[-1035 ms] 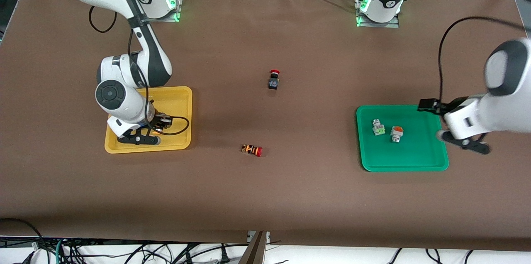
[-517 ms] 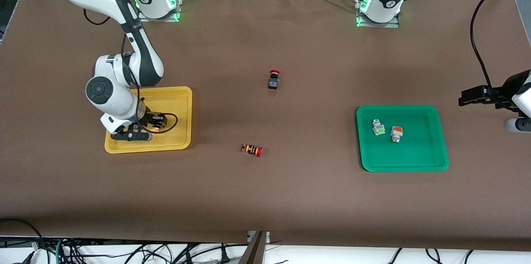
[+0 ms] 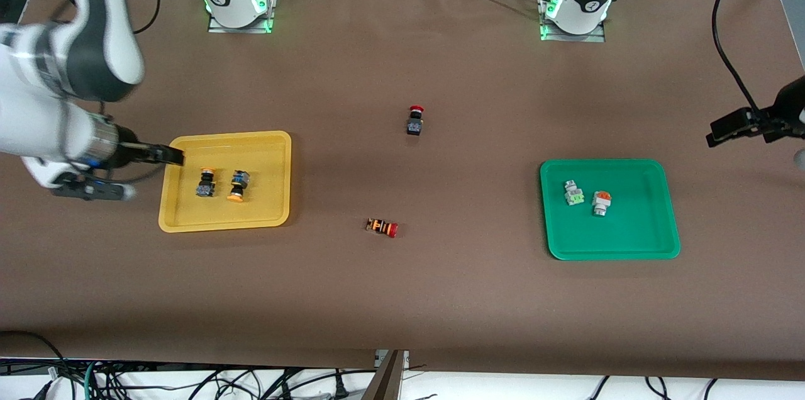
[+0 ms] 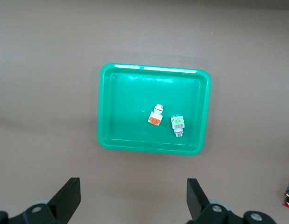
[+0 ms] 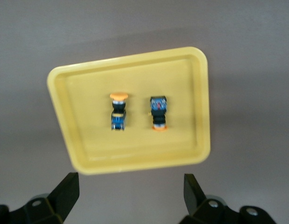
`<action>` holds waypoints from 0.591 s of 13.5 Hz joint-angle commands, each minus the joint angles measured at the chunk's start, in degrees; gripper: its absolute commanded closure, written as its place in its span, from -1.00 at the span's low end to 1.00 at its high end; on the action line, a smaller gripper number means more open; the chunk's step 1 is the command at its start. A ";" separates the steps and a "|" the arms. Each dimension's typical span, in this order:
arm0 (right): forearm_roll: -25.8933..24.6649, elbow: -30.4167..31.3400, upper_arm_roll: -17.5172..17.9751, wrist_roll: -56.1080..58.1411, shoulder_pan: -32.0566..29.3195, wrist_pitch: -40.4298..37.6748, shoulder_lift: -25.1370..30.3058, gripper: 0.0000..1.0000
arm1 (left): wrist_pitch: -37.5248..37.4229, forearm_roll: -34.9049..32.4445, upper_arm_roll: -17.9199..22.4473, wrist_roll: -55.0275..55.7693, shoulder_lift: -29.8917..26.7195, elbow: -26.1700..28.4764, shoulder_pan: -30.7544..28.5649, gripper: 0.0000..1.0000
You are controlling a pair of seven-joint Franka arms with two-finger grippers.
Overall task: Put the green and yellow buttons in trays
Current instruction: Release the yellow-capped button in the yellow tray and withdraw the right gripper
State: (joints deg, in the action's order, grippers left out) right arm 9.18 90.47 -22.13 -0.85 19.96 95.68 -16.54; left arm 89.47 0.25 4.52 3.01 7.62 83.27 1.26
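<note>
Since earlier frame: right hand (image 3: 88, 190) was low in the yellow tray, over the buttons; now lifted and drawn off past the tray's rim at the right arm's end of the counter (image 3: 402, 299). Both yellow-capped buttons now in plain sight. Left hand was over the green tray's edge; now pulled out to the left arm's end.
Striped button: red-capped button with orange-striped body (image 3: 382, 227) lies on its side on bare counter, nearest the front camera, between the two trays. Not shifted.
Green tray (image 3: 654, 243): holds two silver-white buttons side by side, apart: one with light-green block (image 3: 572, 193), one with orange block (image 3: 602, 202). Unchanged.
Yellow tray (image 3: 270, 161): holds two orange-yellow capped buttons lying flat, side by side, not touching; first yellow button (image 3: 205, 181) toward the right arm's end, second yellow button (image 3: 238, 186) beside it, caps pointing opposite ways.
Black button: red-capped black button (image 3: 415, 120) farthest from the camera, mid-counter. Not shifted.
Right hand pose: high over counter just beside the yellow tray, fingers (image 5: 65, 196) spread wide, holding nothing.
Left hand (image 4: 130, 198) pose: raised, looking down on green tray, fingers spread, holding nothing; mostly out of the front view.
</note>
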 commanded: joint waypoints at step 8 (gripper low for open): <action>0.06 -14.79 -8.46 7.45 0.43 -7.81 -0.42 -0.98 | 0.97 -0.95 0.75 -3.72 -6.74 7.87 2.26 -1.00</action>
State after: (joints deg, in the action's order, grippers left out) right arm 11.01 78.13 -31.05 7.02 20.01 85.71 -15.38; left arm 90.97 0.13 4.68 0.60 0.63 91.54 2.75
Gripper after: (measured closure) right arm 0.004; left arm 0.000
